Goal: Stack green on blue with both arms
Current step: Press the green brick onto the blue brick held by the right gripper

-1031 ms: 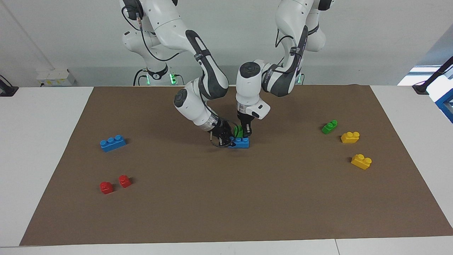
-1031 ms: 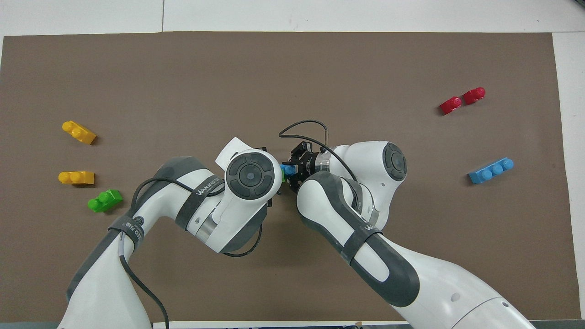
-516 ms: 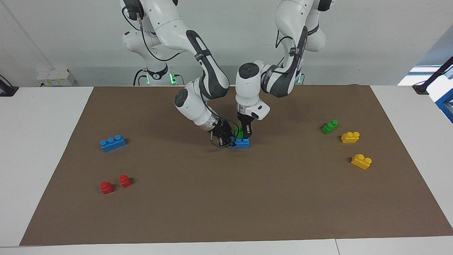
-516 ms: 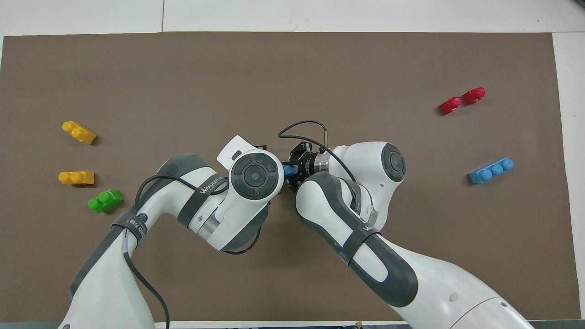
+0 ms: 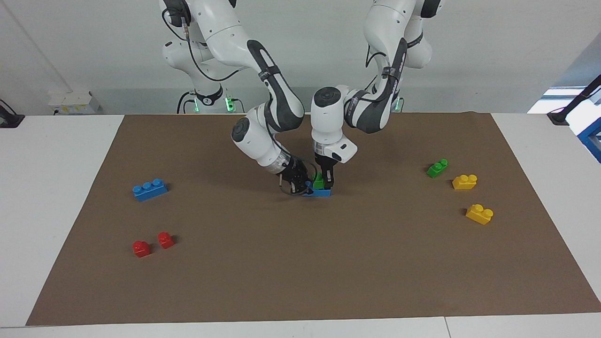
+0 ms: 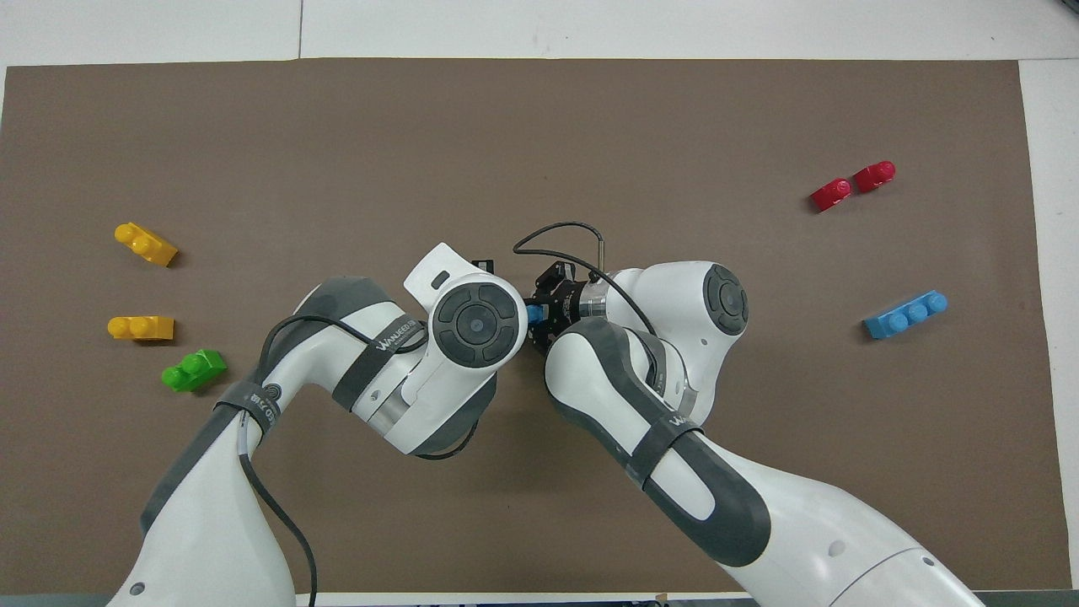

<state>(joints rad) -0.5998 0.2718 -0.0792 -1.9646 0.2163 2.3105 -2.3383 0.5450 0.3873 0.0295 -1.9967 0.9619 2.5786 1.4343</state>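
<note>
In the facing view the green brick (image 5: 319, 181) sits on top of the blue brick (image 5: 322, 192) in the middle of the brown mat (image 5: 300, 263). My left gripper (image 5: 323, 180) points straight down and is shut on the green brick. My right gripper (image 5: 299, 186) comes in low from the right arm's end and is shut on the end of the blue brick. In the overhead view the left wrist hides the green brick. Only a sliver of the blue brick (image 6: 534, 314) shows there, next to the right gripper (image 6: 544, 314).
A second blue brick (image 5: 150, 189) and two red bricks (image 5: 141, 248) lie toward the right arm's end. A second green brick (image 5: 437, 167) and two yellow bricks (image 5: 464, 181) (image 5: 479, 214) lie toward the left arm's end.
My left gripper has brought the green brick down onto the blue brick, which it now largely covers. The right gripper has stayed on the blue brick.
</note>
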